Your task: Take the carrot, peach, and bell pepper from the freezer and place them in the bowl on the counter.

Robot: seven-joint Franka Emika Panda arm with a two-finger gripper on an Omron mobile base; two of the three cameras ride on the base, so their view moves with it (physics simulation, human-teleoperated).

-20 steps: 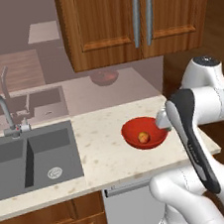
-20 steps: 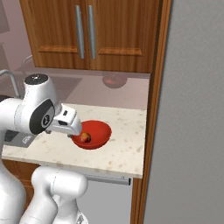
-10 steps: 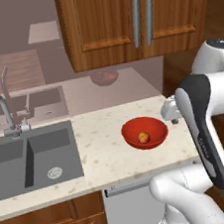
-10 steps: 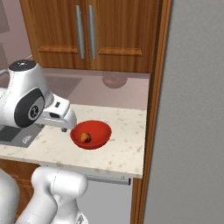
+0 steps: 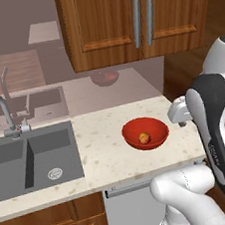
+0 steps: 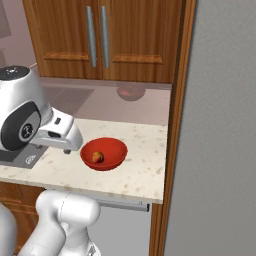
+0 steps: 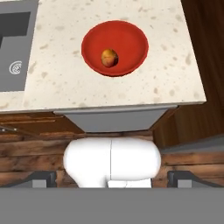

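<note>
The peach lies in the red bowl on the counter, upper centre of the hand view. The claw is wide open and empty, so one fruit looks delivered; next, probably the grey freezer at right for carrot or pepper

A red bowl sits on the beige speckled counter, near the middle of the picture. Inside it lies a small peach, toward the bowl's nine o'clock side. At the bowl's nine o'clock the arm's white hand hangs just beside the rim. At twelve o'clock, brown wooden cabinets carry two steel handles. At three o'clock stands the grey freezer door.
</note>
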